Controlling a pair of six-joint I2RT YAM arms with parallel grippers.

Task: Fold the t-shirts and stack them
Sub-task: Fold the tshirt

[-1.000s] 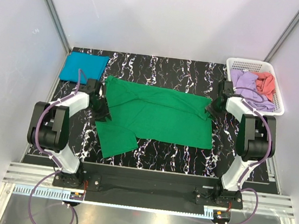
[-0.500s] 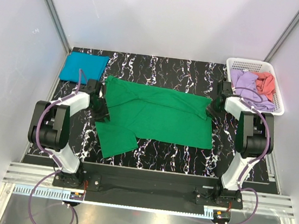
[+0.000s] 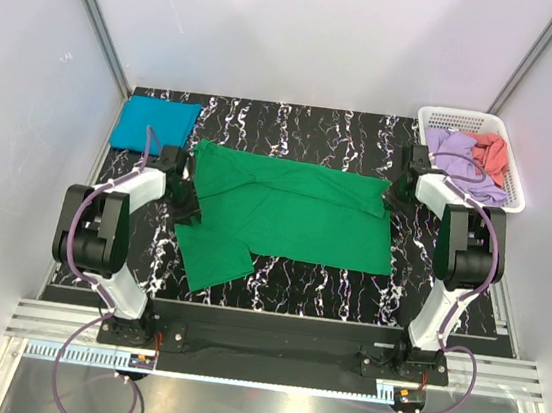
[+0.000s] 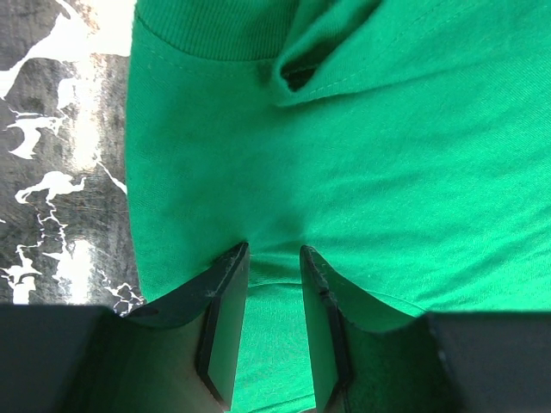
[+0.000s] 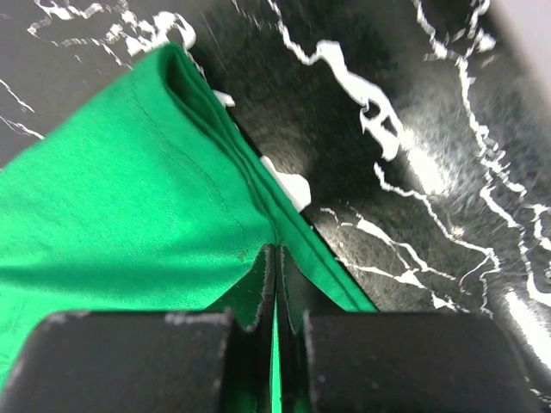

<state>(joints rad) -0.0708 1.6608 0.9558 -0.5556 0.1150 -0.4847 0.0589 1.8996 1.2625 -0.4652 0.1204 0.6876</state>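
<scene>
Green t-shirt (image 3: pixel 295 214) spread flat between the two pincers, gripped only by the right one, probably for a lift into the fold. Left pincer (image 4: pixel 274 254) part open over the cloth, collar just beyond its tips. Right pincer (image 5: pixel 275 251) clamped tight on the hem edge.

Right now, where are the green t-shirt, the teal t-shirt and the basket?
green t-shirt (image 3: pixel 295 214): top view, middle of its body.
teal t-shirt (image 3: pixel 153 123): top view, centre of the folded rectangle.
basket (image 3: pixel 464 115): top view, its far rim.
</scene>
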